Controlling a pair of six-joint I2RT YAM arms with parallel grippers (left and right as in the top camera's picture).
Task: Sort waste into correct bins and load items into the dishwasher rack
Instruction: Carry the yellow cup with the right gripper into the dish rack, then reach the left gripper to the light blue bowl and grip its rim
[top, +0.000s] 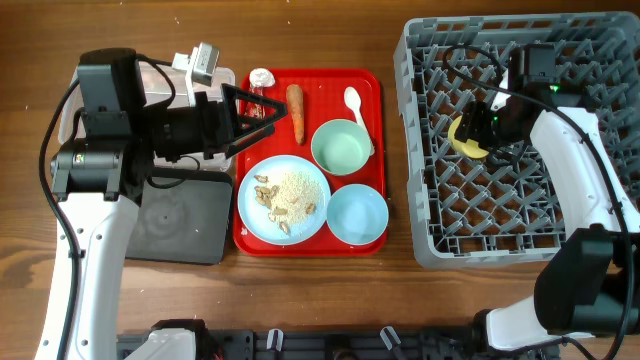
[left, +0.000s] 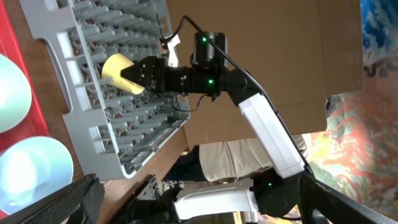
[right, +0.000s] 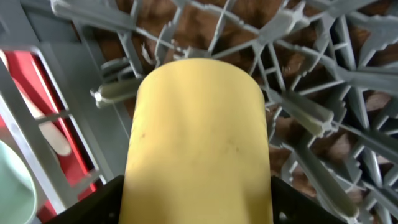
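My right gripper (top: 478, 125) is shut on a yellow cup (top: 466, 138) and holds it over the left middle of the grey dishwasher rack (top: 425, 235). In the right wrist view the cup (right: 199, 137) fills the space between my fingers (right: 196, 214), just above the rack's prongs (right: 305, 115). My left gripper (top: 255, 113) is open and empty above the top left of the red tray (top: 375, 90). In the left wrist view its fingers (left: 205, 211) are spread wide, and the yellow cup (left: 118, 71) shows far off.
On the tray lie a carrot (top: 296, 110), a white spoon (top: 355, 103), a green bowl (top: 340, 148), a blue bowl (top: 357, 214), a blue plate with food scraps (top: 283, 198) and a crumpled white and red wrapper. A black bin (top: 180, 220) and a clear bin (top: 66, 120) stand at the left.
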